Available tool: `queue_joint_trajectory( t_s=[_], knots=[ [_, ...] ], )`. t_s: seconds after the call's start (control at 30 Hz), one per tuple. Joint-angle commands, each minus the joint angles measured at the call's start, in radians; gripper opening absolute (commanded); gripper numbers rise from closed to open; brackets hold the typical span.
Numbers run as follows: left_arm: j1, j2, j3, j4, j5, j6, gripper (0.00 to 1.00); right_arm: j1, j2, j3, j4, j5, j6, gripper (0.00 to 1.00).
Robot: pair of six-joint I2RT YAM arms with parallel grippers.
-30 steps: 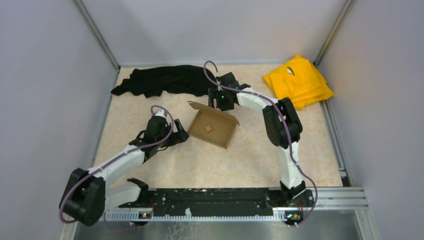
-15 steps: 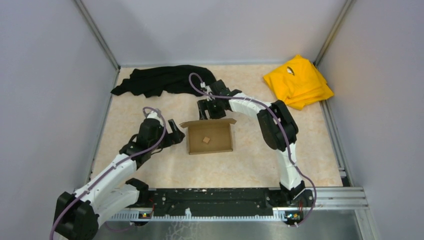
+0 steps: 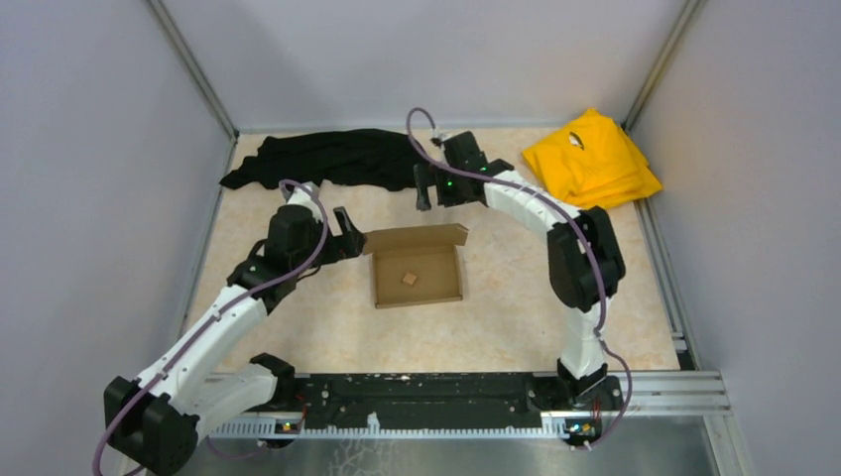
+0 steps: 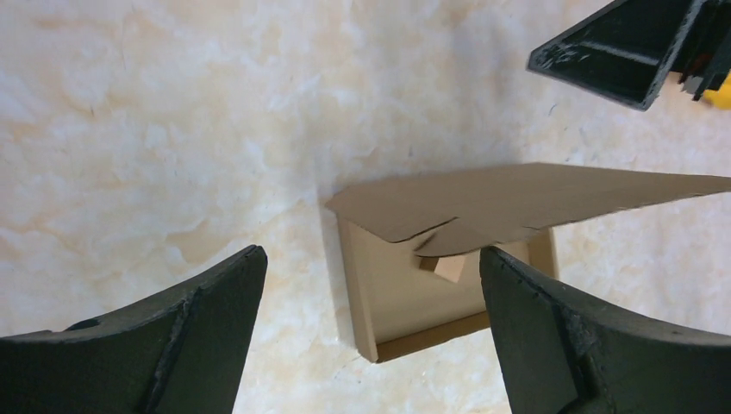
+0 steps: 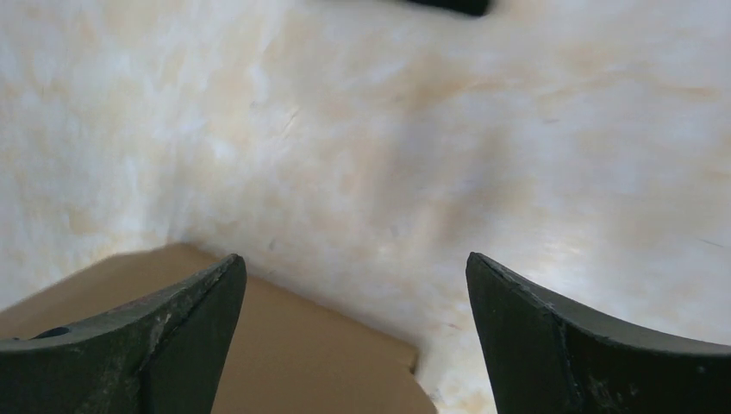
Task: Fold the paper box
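On beige marbled table (image 3: 496, 327) | grey walls (image 3: 426, 59) | paper box (image 3: 436, 286) open | left hand (image 4: 371, 254) wide | right hand (image 5: 353, 259) wide

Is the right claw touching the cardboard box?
Apart. The top view shows bare table between the right gripper and the paper box; its jaws are open.

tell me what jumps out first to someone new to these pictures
An open brown box in the middle of the table, lid flap raised at its far side and a tiny cube inside, draws the eye first. The left gripper is open by its left side, the right gripper open beyond its far edge. A bright yellow cloth lies in the far right corner, a black cloth along the far left.
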State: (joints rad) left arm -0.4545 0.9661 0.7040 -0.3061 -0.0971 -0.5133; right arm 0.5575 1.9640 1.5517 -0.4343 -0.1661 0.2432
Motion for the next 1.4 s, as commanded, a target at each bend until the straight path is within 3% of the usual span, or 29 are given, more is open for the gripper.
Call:
queue_joint_trajectory(
  t_s=[0.0, 0.1, 0.23, 0.43, 0.57, 0.73, 0.9, 1.0, 1.37],
  knots=[
    [-0.004, -0.011, 0.106, -0.059, -0.027, 0.039, 0.99, -0.083, -0.194, 0.001, 0.021, 0.189, 0.104, 0.98],
    [-0.005, -0.023, 0.154, -0.06, -0.001, 0.061, 0.99, -0.105, -0.296, 0.008, -0.051, 0.273, 0.092, 0.99],
    [-0.007, -0.01, 0.238, -0.087, 0.044, 0.102, 0.99, -0.105, -0.474, -0.113, 0.004, 0.301, 0.026, 0.99],
    [-0.018, 0.009, 0.33, -0.16, 0.089, 0.151, 0.99, -0.107, -0.609, -0.173, -0.111, 0.229, -0.039, 0.98],
    [-0.018, 0.005, 0.332, -0.165, 0.173, 0.141, 0.99, -0.106, -0.729, -0.306, -0.1, 0.158, -0.1, 0.82],
    [-0.038, -0.013, 0.306, -0.134, 0.237, 0.15, 0.99, -0.107, -0.828, -0.452, -0.043, -0.03, -0.196, 0.72],
    [-0.059, -0.027, 0.285, -0.14, 0.176, 0.198, 0.99, -0.1, -0.884, -0.557, 0.034, -0.097, -0.33, 0.73],
    [-0.064, -0.029, 0.271, -0.14, 0.114, 0.22, 0.96, -0.098, -0.897, -0.595, 0.08, -0.133, -0.372, 0.68],
    [-0.104, -0.098, 0.209, -0.093, -0.048, 0.316, 0.96, -0.074, -0.794, -0.566, 0.122, -0.108, -0.443, 0.59]
  ],
)
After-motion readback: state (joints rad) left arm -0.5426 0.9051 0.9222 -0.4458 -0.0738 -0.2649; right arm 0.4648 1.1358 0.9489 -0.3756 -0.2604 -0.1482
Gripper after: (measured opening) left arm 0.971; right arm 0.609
